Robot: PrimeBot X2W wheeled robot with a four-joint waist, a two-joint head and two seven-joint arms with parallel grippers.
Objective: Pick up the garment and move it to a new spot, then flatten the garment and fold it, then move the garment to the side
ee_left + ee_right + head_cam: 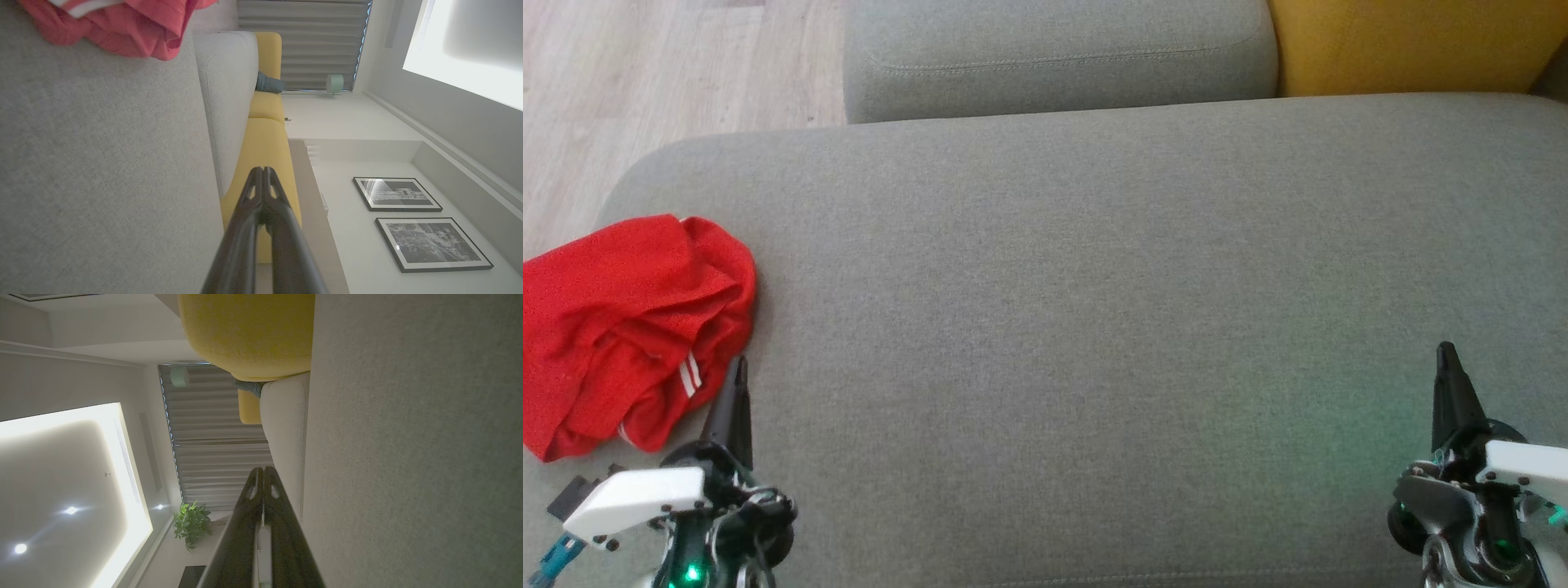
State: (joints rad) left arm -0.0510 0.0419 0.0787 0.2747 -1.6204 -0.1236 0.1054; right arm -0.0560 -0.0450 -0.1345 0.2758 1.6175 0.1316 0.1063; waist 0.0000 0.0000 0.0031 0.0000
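Observation:
A crumpled red garment (pixel 625 322) with white stripes lies at the left edge of the grey sofa seat (pixel 1094 286); part of it overhangs the edge. In the left wrist view the red garment (pixel 130 24) sits at the top left. My left gripper (pixel 738 371) hovers at the lower left, just right of the garment's near corner, its fingers shut together with nothing between them (pixel 263 173). My right gripper (pixel 1447 359) stands at the lower right over bare cushion, far from the garment, also shut and holding nothing (pixel 263 471).
A second grey cushion (pixel 1058 57) lies behind the seat, with a yellow cushion (pixel 1413 45) at the back right. Pale wood floor (pixel 645 73) shows at the upper left beyond the sofa's edge. The broad middle of the seat is bare fabric.

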